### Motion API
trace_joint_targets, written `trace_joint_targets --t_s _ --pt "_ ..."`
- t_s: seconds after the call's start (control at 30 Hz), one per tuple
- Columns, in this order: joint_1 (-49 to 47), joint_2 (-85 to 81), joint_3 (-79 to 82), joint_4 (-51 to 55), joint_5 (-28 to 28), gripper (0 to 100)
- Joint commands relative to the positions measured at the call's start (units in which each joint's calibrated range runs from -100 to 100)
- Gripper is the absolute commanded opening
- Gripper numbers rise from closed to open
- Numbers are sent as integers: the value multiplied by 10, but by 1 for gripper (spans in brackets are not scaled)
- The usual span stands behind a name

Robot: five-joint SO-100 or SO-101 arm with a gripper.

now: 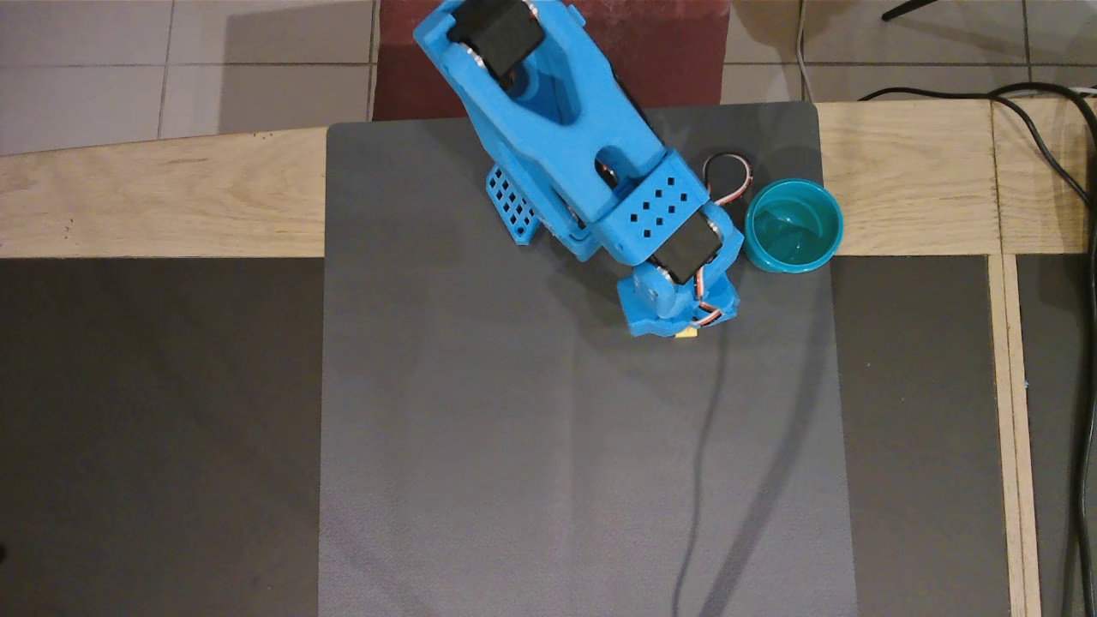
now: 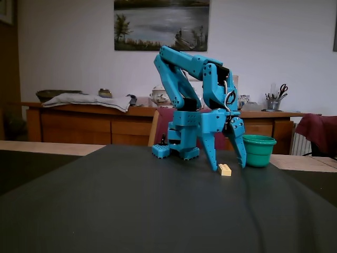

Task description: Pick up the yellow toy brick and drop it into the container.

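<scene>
The yellow toy brick (image 2: 225,169) lies flat on the dark mat, just left of the container (image 2: 259,150), a teal cup. My blue gripper (image 2: 229,167) points straight down and is open, one finger on each side of the brick and its tips near the mat. From overhead the wrist (image 1: 677,300) covers the brick, leaving only a yellow sliver (image 1: 686,333). The container (image 1: 793,224) stands clear to the wrist's upper right, with nothing visible inside.
A grey mat (image 1: 514,446) covers the table's middle, with a wooden strip (image 1: 154,206) along the back. The arm's base (image 2: 179,150) stands behind the brick. Black cables (image 1: 1082,188) run along the right edge. A sideboard (image 2: 79,124) fills the background.
</scene>
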Motion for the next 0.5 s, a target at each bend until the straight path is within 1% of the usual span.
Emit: trace_joint_targets --t_s 0.0,0.33,0.37,0.47 --pt "6 -2 1 -4 2 25" --pt "22 -2 14 -8 4 25" --pt "22 -2 14 -8 4 23" --pt "21 -2 14 -8 6 10"
